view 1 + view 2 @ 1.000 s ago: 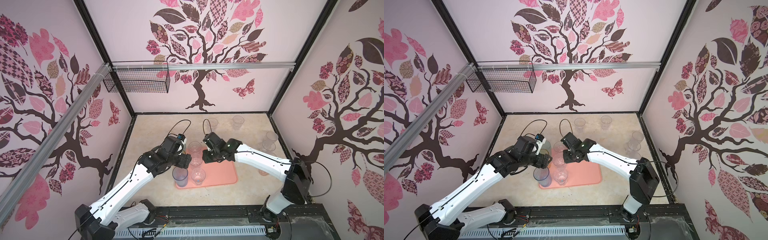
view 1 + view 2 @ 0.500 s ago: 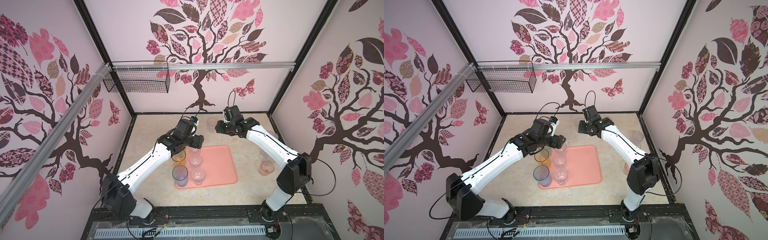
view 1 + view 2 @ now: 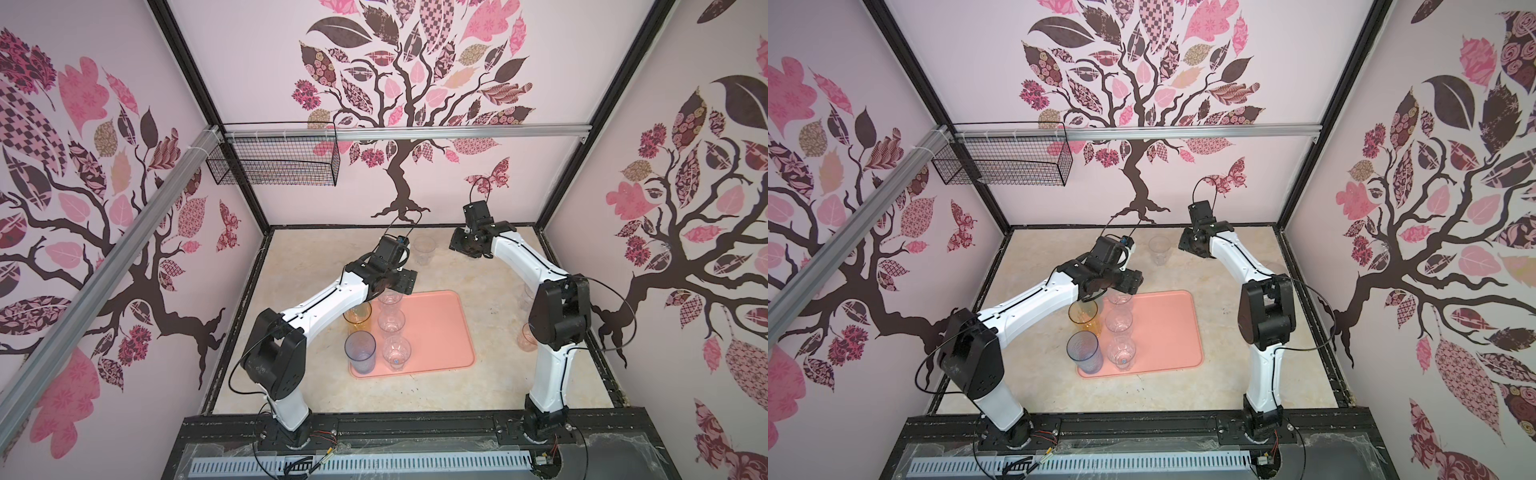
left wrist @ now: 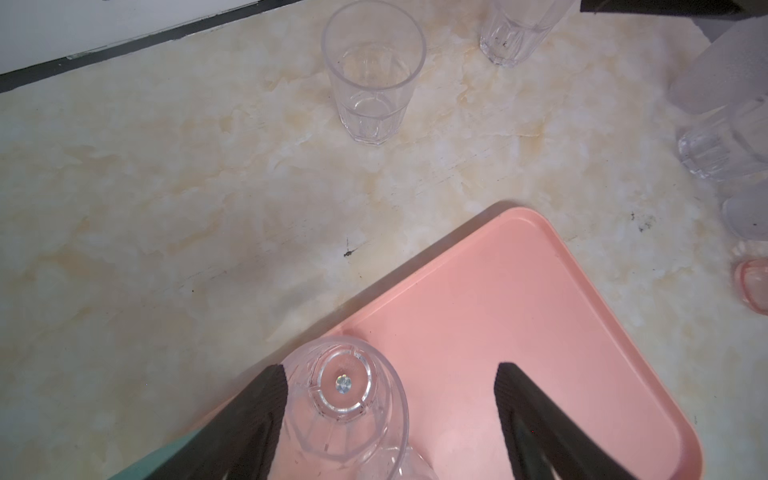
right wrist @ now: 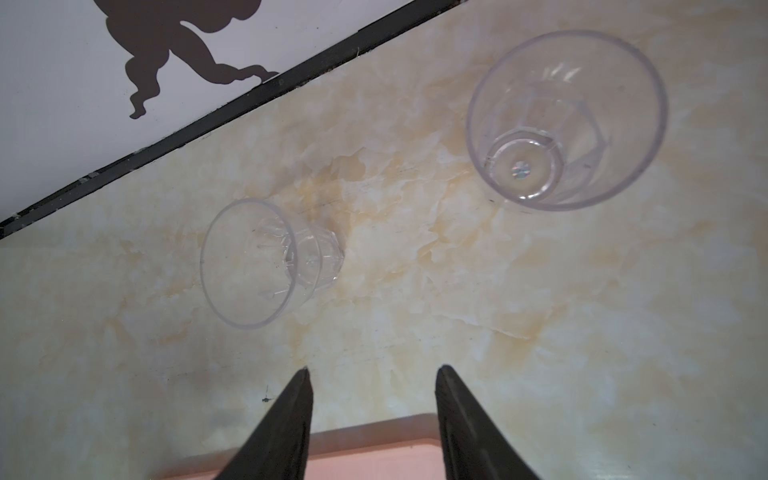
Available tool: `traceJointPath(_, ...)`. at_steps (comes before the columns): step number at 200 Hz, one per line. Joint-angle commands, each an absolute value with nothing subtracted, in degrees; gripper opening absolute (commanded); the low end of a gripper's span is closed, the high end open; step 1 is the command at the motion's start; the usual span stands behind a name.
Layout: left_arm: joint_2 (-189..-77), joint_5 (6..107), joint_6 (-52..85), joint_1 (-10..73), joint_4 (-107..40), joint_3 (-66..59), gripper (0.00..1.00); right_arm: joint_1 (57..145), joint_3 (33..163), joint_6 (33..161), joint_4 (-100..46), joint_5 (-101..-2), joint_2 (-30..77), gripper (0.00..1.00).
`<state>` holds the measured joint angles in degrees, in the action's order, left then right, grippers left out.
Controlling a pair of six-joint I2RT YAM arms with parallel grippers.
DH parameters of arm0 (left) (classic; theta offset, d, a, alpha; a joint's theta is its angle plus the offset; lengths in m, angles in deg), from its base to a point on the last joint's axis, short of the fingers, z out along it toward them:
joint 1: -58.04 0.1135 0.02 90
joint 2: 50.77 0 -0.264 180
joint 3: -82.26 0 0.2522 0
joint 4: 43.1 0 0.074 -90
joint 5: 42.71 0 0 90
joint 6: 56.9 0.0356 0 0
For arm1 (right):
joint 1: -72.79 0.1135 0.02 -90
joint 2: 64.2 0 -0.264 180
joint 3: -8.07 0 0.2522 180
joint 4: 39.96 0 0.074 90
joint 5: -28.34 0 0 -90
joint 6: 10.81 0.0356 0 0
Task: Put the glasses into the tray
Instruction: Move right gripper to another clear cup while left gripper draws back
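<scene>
Along the left side of the tray (image 3: 436, 332) stand a blue glass (image 3: 360, 352) and three clear glasses (image 3: 391, 322). An amber glass (image 3: 357, 316) stands at that same edge, and I cannot tell whether it is on the rim or just off it. At the tray's far left corner, the corner glass (image 4: 345, 392) stands well below the left gripper (image 4: 392, 376). Its jaws are spread wider than the glass, both fingers in the air above it, so nothing is gripped. Just beyond the tray's far edge two upright tumblers (image 5: 257, 262) stand on the worktop (image 5: 415, 316). The right gripper (image 5: 372, 370) hovers over that edge, jaws parted and empty. The step appears to be fetching one of them. Straddle the nearer tumbler below its rim and close gently, since smooth clear walls likely slip. Lift straight, then set it on the tray's bare right half, well apart from the standing row.
</scene>
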<state>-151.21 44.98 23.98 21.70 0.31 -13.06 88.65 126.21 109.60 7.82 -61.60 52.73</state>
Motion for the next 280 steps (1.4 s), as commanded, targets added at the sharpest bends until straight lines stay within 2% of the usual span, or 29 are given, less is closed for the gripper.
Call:
traceJointPath(1, -153.54, 44.86, 25.09, 21.89, 0.18, -16.35, 0.83, 89.95, 131.78, 109.82, 8.66, -60.10, 57.86, 0.51)
traceJointPath(37, -154.14, 45.14, 24.93, 21.90, 0.04, -15.95, 0.82, 90.57, 141.16, 109.20, 12.25, -59.13, 66.50, 0.51)
traceJointPath(70, -152.91, 45.33, 25.06, 21.94, -1.52, -14.85, 0.82, 91.23, 148.61, 108.01, 14.74, -59.73, 72.40, 0.46)
traceJointPath(127, -152.78, 45.75, 25.35, 22.00, -1.26, -15.28, 0.82, 91.57, 154.74, 106.83, 17.00, -61.48, 76.79, 0.24)
traceJointPath(160, -152.01, 45.33, 25.52, 21.98, -1.48, -14.25, 0.82, 91.86, 154.81, 106.16, 17.09, -62.09, 78.82, 0.18)
traceJointPath(212, -150.40, 45.05, 25.28, 22.00, -0.60, -13.39, 0.82, 92.74, 154.97, 105.64, 17.64, -63.86, 77.79, 0.00)
traceJointPath(280, -145.89, 42.92, 24.32, 21.98, -1.65, -10.19, 0.82, 93.85, 153.41, 105.29, 20.44, -64.50, 68.95, 0.00)
